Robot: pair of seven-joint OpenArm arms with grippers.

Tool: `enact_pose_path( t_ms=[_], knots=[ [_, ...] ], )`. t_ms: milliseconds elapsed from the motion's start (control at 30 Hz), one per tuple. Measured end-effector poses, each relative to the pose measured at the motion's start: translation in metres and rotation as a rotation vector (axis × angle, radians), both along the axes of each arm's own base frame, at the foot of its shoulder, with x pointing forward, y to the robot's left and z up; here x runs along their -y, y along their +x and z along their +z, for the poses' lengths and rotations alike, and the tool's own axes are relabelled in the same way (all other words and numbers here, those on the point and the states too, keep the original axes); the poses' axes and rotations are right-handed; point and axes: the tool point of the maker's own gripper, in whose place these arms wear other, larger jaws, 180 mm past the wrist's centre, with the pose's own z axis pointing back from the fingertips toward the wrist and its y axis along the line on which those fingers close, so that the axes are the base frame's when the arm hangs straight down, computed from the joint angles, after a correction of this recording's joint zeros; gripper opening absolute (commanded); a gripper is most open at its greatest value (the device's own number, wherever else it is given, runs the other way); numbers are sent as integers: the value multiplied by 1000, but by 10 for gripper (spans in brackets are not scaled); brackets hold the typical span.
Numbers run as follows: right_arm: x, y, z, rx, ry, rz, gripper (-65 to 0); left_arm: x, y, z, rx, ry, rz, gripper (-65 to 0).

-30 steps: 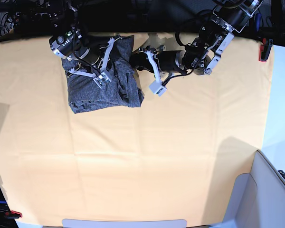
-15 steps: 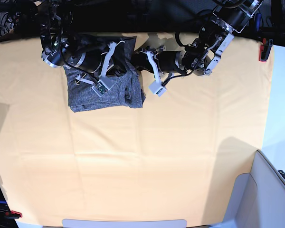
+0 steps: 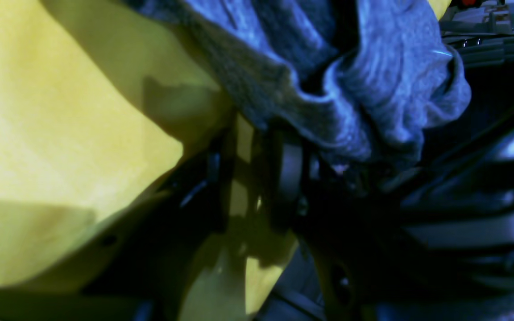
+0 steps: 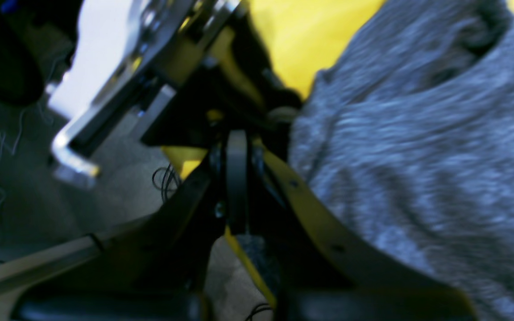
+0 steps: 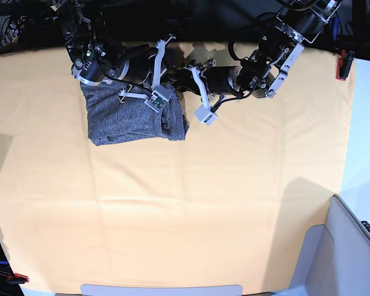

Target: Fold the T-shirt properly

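Note:
The dark grey T-shirt (image 5: pixel 126 120) lies folded into a rough rectangle at the far left of the yellow-orange table cloth (image 5: pixel 203 197). Over its far right corner, by the table's back edge, my right gripper (image 5: pixel 165 47) is shut; in its wrist view the fingers (image 4: pixel 237 178) meet with nothing seen between them and the shirt (image 4: pixel 417 178) lies beside them. My left gripper (image 5: pixel 177 79) rests at the shirt's right edge. Its wrist view shows its fingers (image 3: pixel 289 171) apart, cloth showing in the gap, and the bunched shirt edge (image 3: pixel 328 107) lying over the tips.
A pale grey bin (image 5: pixel 351 246) fills the near right corner. A red clamp (image 5: pixel 343 66) sits at the far right edge of the cloth, another (image 5: pixel 17 278) at the near left corner. A white strip (image 5: pixel 160 289) lies along the front edge.
My right arm has swung right across the top of the shirt, from its middle to its far right corner. The left arm has stayed put.

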Motion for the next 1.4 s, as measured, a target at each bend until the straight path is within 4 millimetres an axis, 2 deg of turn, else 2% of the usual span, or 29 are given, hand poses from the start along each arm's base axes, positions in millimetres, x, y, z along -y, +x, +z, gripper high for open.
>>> enact_pose_path(
  t_ms=[167,300,400,500,567,633,867,1067,1200,1300,1400],
  knots=[
    [2,5,2,12,-11,2,-650,-2,1,-1,24,20,-15,-489],
    [8,28,16,90,-7,-4,-650,-7,6,0,61,41,-3,-489],
    [4,39,25,132,2,-1,-650,-30,15,4,85,65,98,-489],
    [-8,33,24,130,4,36,-650,-67,28,9,107,108,210,-489],
    [-13,36,24,155,-17,40,-650,-84,35,9,112,131,254,-489],
    [-17,36,24,168,-25,46,-650,-92,37,9,112,140,286,-488],
    [-19,37,24,179,-37,56,-650,-96,30,5,99,129,320,-488],
    [6,38,14,181,-116,59,-650,-96,26,4,94,128,323,-489],
    [7,38,15,190,-122,60,-650,-96,23,3,87,126,324,-489],
    [11,46,14,259,-151,40,-650,-97,24,3,88,125,326,-489],
    [10,41,9,302,-152,26,-650,-96,24,3,87,125,325,-489]
  ],
)
